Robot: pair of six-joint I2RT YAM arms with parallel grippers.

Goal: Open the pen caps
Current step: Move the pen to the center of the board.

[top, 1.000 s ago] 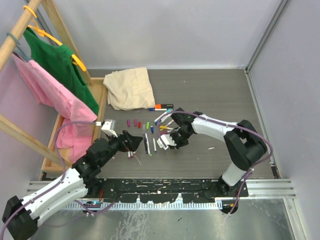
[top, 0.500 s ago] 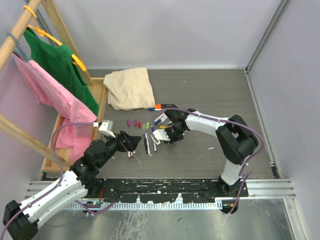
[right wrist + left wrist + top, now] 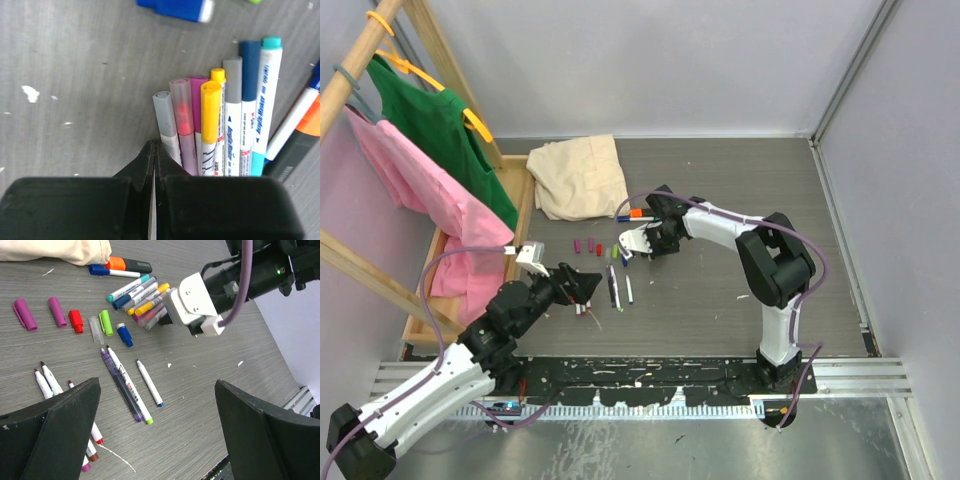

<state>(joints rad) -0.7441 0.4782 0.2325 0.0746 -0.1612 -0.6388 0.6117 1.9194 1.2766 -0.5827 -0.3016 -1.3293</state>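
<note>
Several capped pens (image 3: 211,115) lie bundled side by side, with grey, pink, yellow, blue and teal caps; they also show in the left wrist view (image 3: 142,299). My right gripper (image 3: 154,146) is shut and empty, its tip touching the left side of the grey-capped pen (image 3: 164,117). In the top view it (image 3: 645,243) sits at this bundle. Loose pen caps (image 3: 75,321) in purple, red, clear, green and blue lie in a row (image 3: 588,245). Uncapped pens (image 3: 125,390) lie below them. My left gripper (image 3: 582,287) is open and empty, hovering over the uncapped pens.
A thicker black marker with an orange cap (image 3: 127,265) and a blue-capped pen lie behind the bundle. A beige cloth (image 3: 580,175) lies at the back. A wooden rack (image 3: 350,70) with green and pink garments stands at the left.
My right gripper has moved away from me and to the left, up to the bundle of capped pens. My left arm has barely moved.
</note>
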